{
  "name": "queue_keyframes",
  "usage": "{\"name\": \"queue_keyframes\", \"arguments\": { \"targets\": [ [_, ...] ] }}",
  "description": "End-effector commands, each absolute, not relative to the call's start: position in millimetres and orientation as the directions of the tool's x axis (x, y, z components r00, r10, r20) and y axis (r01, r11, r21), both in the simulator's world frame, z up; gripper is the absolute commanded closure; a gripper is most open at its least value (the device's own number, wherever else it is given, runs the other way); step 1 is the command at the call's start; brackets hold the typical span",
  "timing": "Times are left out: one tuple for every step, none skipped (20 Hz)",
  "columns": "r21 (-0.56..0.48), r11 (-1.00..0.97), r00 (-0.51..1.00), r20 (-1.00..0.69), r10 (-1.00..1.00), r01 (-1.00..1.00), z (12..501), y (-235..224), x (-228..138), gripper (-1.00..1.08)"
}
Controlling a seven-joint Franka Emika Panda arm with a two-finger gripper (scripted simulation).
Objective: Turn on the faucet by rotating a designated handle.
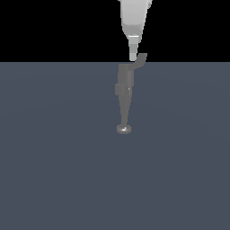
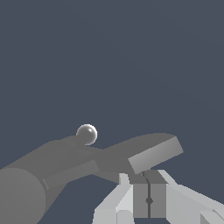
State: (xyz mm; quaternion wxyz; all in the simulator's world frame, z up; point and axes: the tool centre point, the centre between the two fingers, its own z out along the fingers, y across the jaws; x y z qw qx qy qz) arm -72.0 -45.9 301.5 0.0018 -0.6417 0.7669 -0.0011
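The grey faucet (image 1: 124, 90) stands on the blue-grey floor, its tapering spout ending in a rounded knob (image 1: 124, 129) toward the camera. Its handle (image 1: 140, 59), a short lever with a flat paddle tip, sticks out from the top of the body toward the exterior view's right. My white gripper (image 1: 132, 57) hangs down from above, its tip just beside the handle on the left. In the wrist view the fingers (image 2: 148, 197) are pressed together with only a thin seam between them, right under the handle's paddle (image 2: 155, 155). The faucet body (image 2: 26, 192) and knob (image 2: 86, 134) show there too.
A flat blue-grey floor (image 1: 54, 170) spreads all around the faucet. Black background fills the upper part of the exterior view.
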Motion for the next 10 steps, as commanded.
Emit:
{"name": "queue_keyframes", "arguments": {
  "targets": [
    [-0.003, 0.182, -0.182, -0.001, -0.983, -0.983, 301, -55, -68, 1.08],
    [-0.003, 0.184, -0.184, -0.001, -0.983, -0.983, 301, -59, -66, 1.08],
    [-0.003, 0.185, -0.185, -0.001, -0.983, -0.983, 301, -63, -64, 1.08],
    [-0.003, 0.186, -0.186, -0.001, -0.982, -0.982, 301, -67, -62, 1.08],
    [-0.003, 0.188, -0.188, -0.001, -0.982, -0.982, 301, -70, -60, 1.08],
    [-0.002, 0.189, -0.189, -0.001, -0.982, -0.982, 301, -74, -58, 1.08],
    [-0.002, 0.19, -0.19, -0.001, -0.982, -0.982, 301, -78, -56, 1.08],
    [-0.002, 0.192, -0.192, 0.0, -0.981, -0.981, 301, -81, -54, 1.08],
    [-0.002, 0.193, -0.193, 0.0, -0.981, -0.981, 301, -85, -52, 1.08],
    [-0.002, 0.194, -0.194, 0.0, -0.981, -0.981, 301, -89, -50, 1.08]
  ]
}}
